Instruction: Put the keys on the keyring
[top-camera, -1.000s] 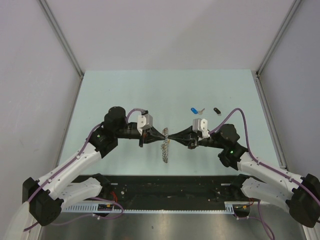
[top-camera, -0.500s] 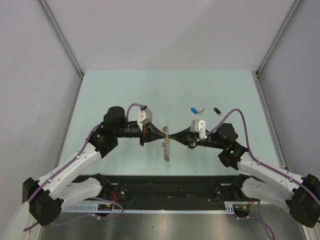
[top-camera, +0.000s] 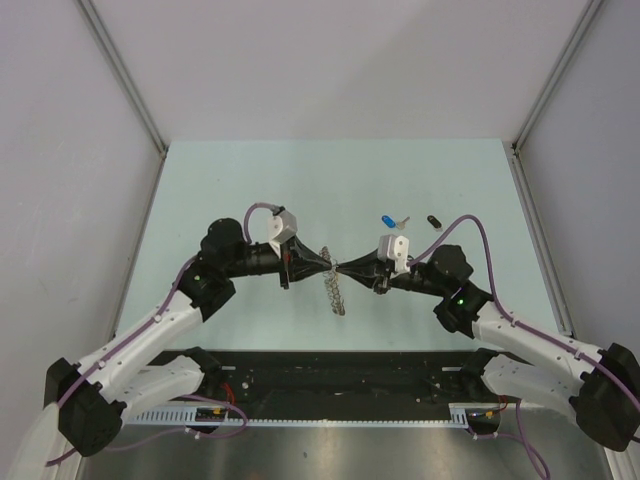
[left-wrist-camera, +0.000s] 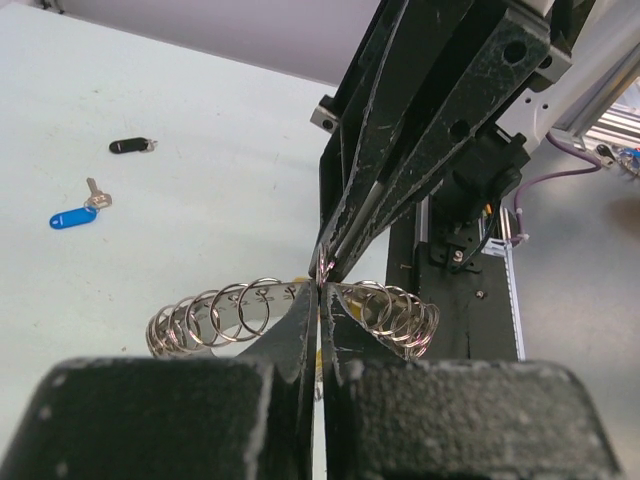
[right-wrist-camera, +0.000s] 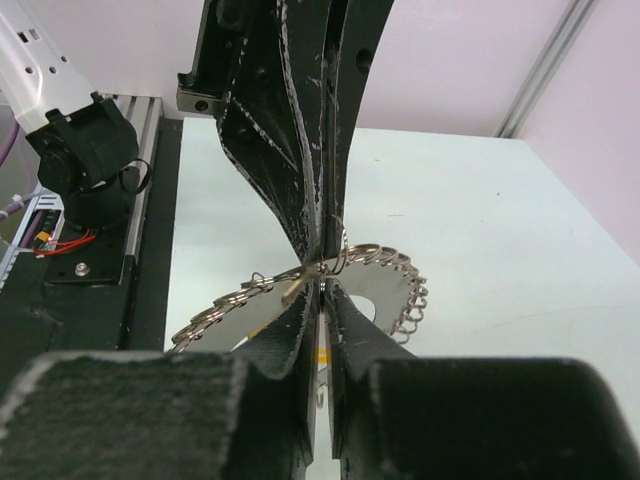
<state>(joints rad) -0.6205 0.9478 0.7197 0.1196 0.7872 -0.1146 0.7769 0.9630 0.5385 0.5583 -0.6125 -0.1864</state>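
Observation:
The keyring (top-camera: 336, 293), a coil of silvery wire loops, hangs over the table's middle. My left gripper (top-camera: 331, 267) is shut on the keyring's (left-wrist-camera: 215, 312) top wire. My right gripper (top-camera: 342, 267) meets it tip to tip from the right. The right fingers (right-wrist-camera: 352, 330) stand a hair apart at the keyring (right-wrist-camera: 395, 268), and a sliver of the yellow key (right-wrist-camera: 321, 353) shows between them. The blue key (top-camera: 388, 220) (left-wrist-camera: 72, 215) and the black key (top-camera: 434, 221) (left-wrist-camera: 130, 146) lie on the table behind the right arm.
Grey walls with metal corner posts (top-camera: 125, 80) close off the pale green table (top-camera: 250, 180) at the back and sides. A black rail with wiring (top-camera: 340, 380) runs along the near edge between the arm bases.
Both grippers, still tip to tip, have shifted slightly away from the bases. The keyring has swung a little to the right beneath them. The right fingers have parted by a hair.

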